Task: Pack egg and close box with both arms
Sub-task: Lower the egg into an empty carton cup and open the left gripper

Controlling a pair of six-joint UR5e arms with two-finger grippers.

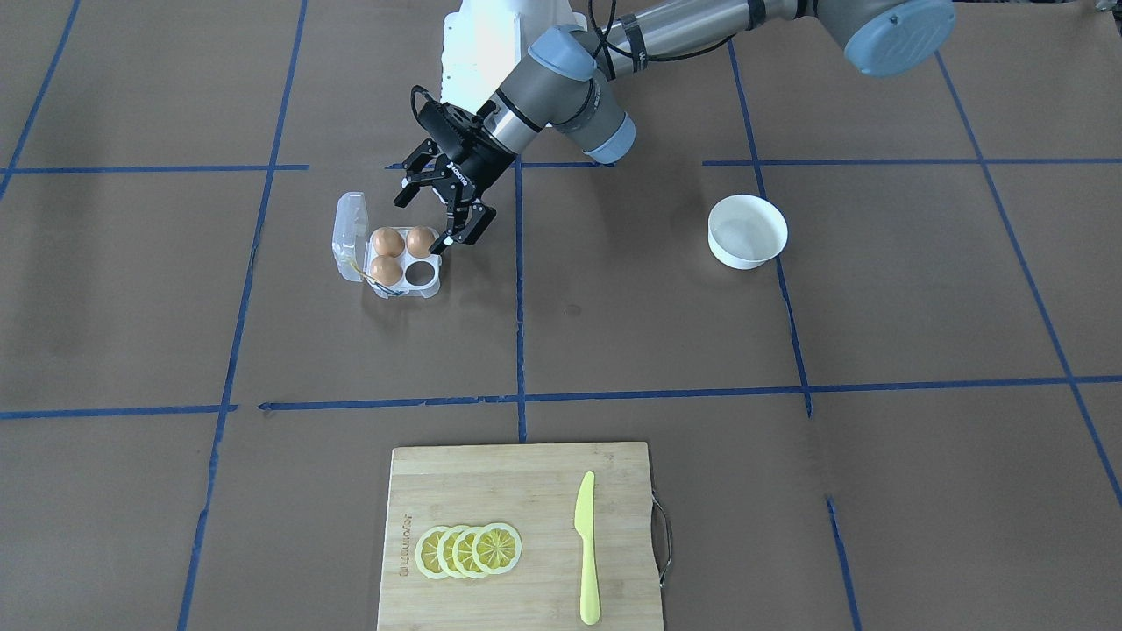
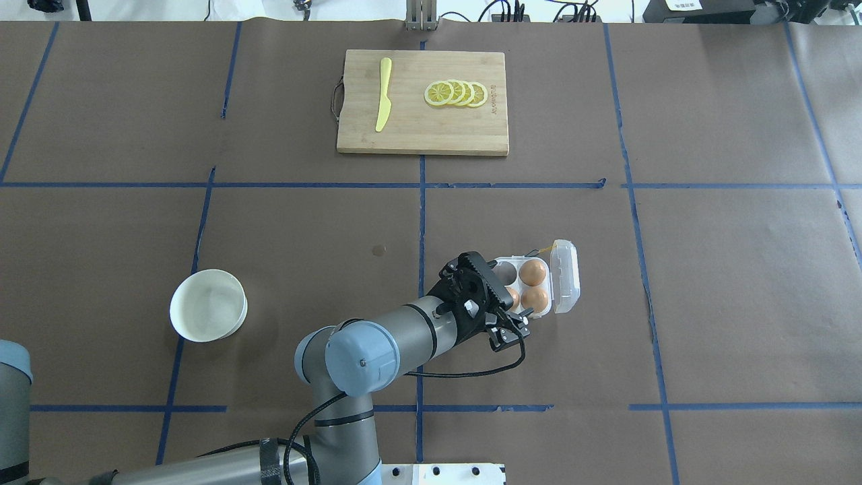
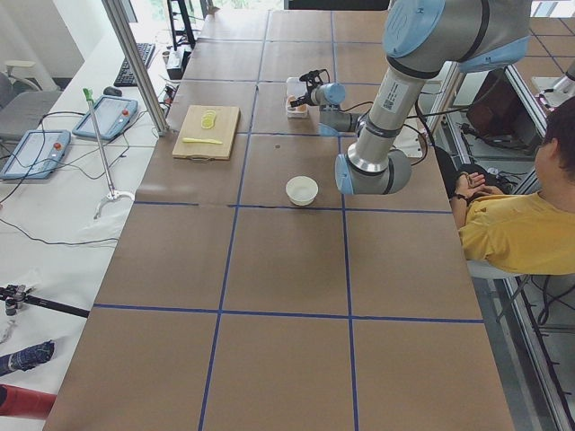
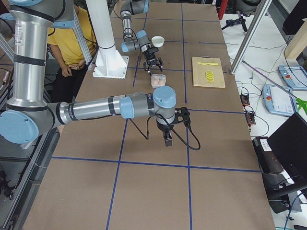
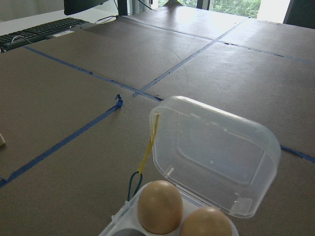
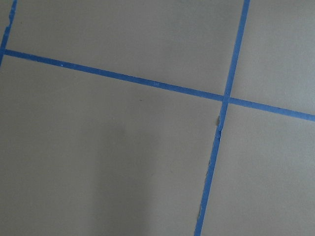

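Observation:
The clear four-cell egg carton (image 1: 428, 287) stands on the table with its lid (image 1: 351, 230) open and tilted up. Three orange-brown eggs (image 1: 387, 241) fill three cells; one cell (image 1: 421, 273) is empty. A yellow string (image 5: 150, 142) hangs at the hinge. My left gripper (image 1: 423, 221) is open and empty, its fingers spread just above the egg (image 1: 421, 241) nearest the robot. In the overhead view the left gripper (image 2: 504, 296) partly hides that egg. My right gripper (image 4: 168, 139) hangs over bare table far from the carton; I cannot tell whether it is open or shut.
A white bowl (image 1: 747, 232) stands on the robot's left side. A wooden cutting board (image 1: 517, 491) at the far edge carries lemon slices (image 1: 469, 550) and a yellow knife (image 1: 585, 543). Blue tape lines cross the brown table cover.

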